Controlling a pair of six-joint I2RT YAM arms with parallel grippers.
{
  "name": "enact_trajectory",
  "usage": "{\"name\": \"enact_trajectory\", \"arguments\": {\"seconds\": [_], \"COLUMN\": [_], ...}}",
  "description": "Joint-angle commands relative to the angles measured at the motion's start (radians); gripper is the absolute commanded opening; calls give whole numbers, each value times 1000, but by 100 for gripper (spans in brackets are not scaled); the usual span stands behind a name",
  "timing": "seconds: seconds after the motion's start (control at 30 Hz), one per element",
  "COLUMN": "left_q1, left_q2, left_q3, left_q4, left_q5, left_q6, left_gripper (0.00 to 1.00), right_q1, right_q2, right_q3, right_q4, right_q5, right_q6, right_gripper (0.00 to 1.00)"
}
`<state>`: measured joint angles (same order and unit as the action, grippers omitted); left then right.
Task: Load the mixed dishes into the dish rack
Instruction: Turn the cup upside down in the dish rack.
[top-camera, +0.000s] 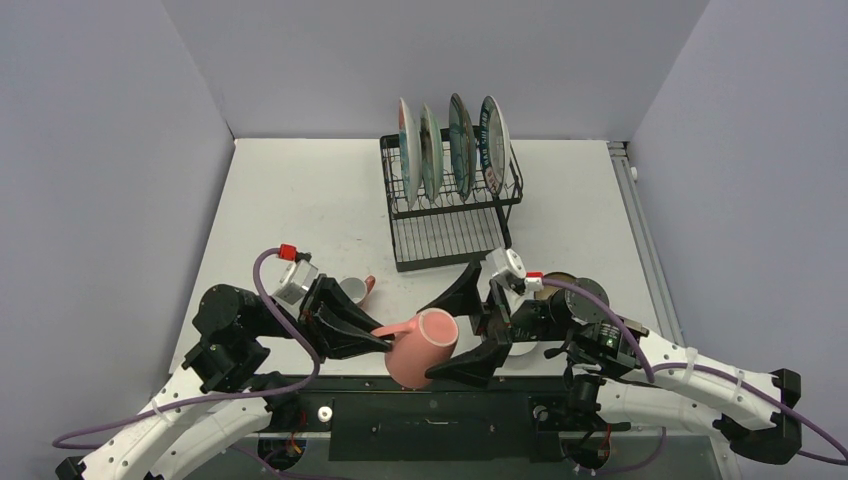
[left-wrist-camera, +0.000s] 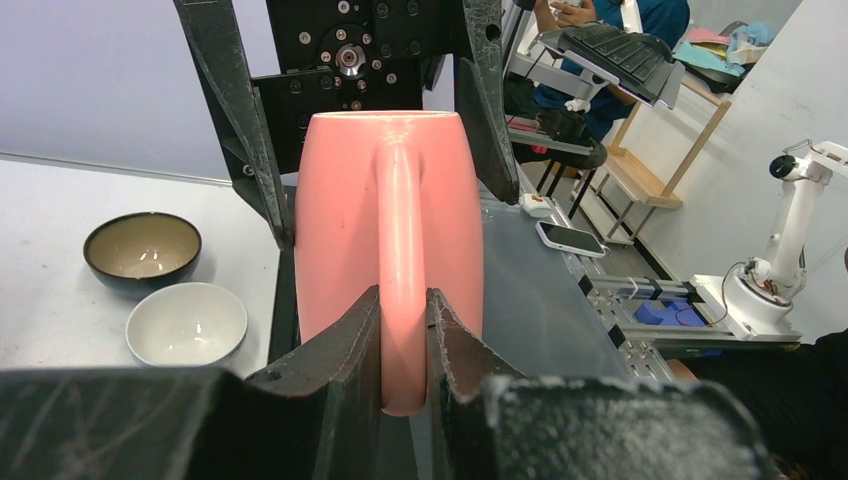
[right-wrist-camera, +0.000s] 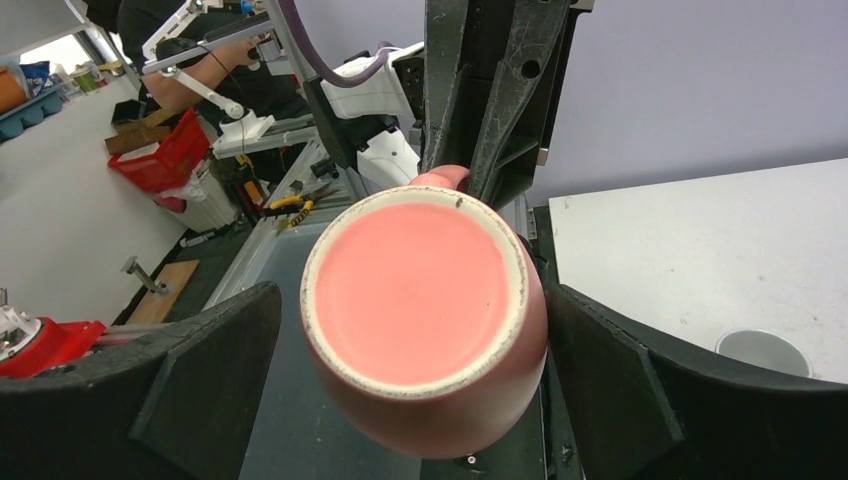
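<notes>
A pink mug (top-camera: 428, 348) hangs on its side over the table's near edge. My left gripper (top-camera: 392, 338) is shut on its handle (left-wrist-camera: 403, 230), pinched between both pads. My right gripper (top-camera: 432, 342) stands wide open around the mug's body, one finger (right-wrist-camera: 200, 375) on each side, and the mug's base (right-wrist-camera: 415, 290) faces its camera. A gap shows beside the left finger. A second pink mug (top-camera: 353, 290) stands on the table behind my left wrist. The black wire dish rack (top-camera: 447, 235) at the back holds several upright plates (top-camera: 450, 145) in its upper slots.
A dark bowl (left-wrist-camera: 142, 250) and a white bowl (left-wrist-camera: 187, 322) sit on the table near my right arm; the top view shows the dark one (top-camera: 560, 284) beside the right wrist. The rack's flat lower tray (top-camera: 440, 248) faces the arms.
</notes>
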<state>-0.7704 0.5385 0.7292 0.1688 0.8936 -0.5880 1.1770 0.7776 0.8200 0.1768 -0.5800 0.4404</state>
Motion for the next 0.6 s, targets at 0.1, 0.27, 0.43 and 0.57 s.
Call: {"name": "enact_trajectory", "arguments": {"seconds": [0.1, 0.27, 0.43, 0.57], "left_q1": [5, 5, 5, 5], "left_q2": [-10, -6, -5, -5], "left_q3": [27, 26, 31, 33], "left_q4": [131, 139, 141, 136], "left_q5": [-21, -21, -19, -19], "left_q6": [-2, -4, -3, 0], "left_gripper": [0, 0, 0, 0], "right_q1": [30, 41, 47, 48], "right_q2": [10, 21, 33, 18], "right_q3": [54, 70, 84, 69], "right_q4": [-22, -74, -118, -128], "right_q5": [-9, 16, 39, 63], "right_q6": [-50, -73, -102, -109], "right_gripper": [99, 99, 99, 99]}}
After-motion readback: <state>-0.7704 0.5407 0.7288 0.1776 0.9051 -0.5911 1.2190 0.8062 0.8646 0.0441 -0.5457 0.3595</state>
